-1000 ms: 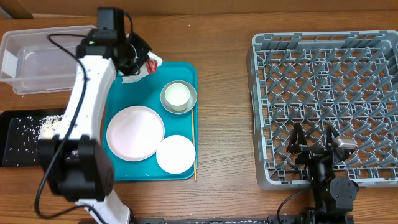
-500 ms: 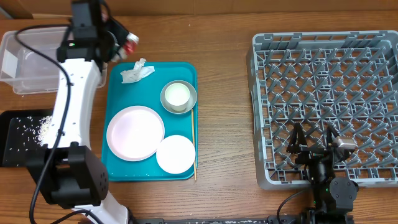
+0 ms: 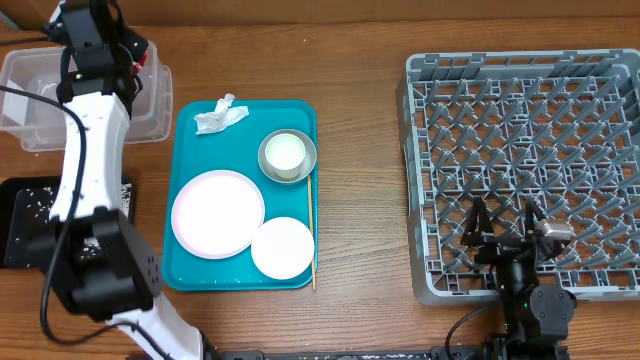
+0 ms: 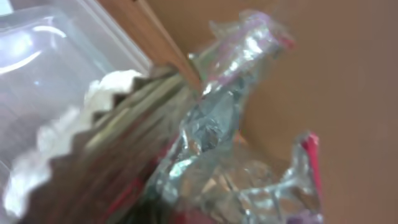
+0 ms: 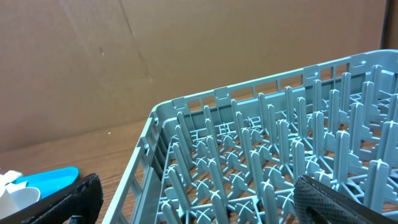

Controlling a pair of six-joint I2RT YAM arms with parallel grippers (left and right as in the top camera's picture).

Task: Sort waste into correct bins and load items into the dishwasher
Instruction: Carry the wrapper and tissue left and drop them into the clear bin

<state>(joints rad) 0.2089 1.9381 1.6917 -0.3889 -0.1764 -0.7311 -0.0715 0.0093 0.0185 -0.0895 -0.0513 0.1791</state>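
My left gripper [image 3: 132, 55] is shut on the shiny red wrapper [image 3: 143, 58] and holds it over the right end of the clear tub [image 3: 40, 110]. The wrapper [image 4: 242, 143] fills the left wrist view, with the tub's rim [image 4: 56, 37] behind it. The white napkin [image 3: 220, 115], the bowl [image 3: 268, 160] with the cup [image 3: 286, 153] in it, the pink plate [image 3: 217, 213] and the white plate [image 3: 283, 247] lie on the teal tray. Rice lies in the black tray [image 3: 15, 235]. My right gripper [image 3: 505, 225] is open and empty over the front of the grey rack [image 3: 525, 130], whose pegs [image 5: 261, 155] show in the right wrist view.
The teal tray [image 3: 185, 150] lies at centre left. A thin wooden stick [image 3: 310, 230] lies along its right edge. Bare wooden table runs between the teal tray and the rack. My left arm crosses over the black tray's right end.
My left gripper has carried the red wrapper up and to the left, from the teal tray's top corner to over the clear tub. The napkin stayed on the tray. The right arm has not moved.
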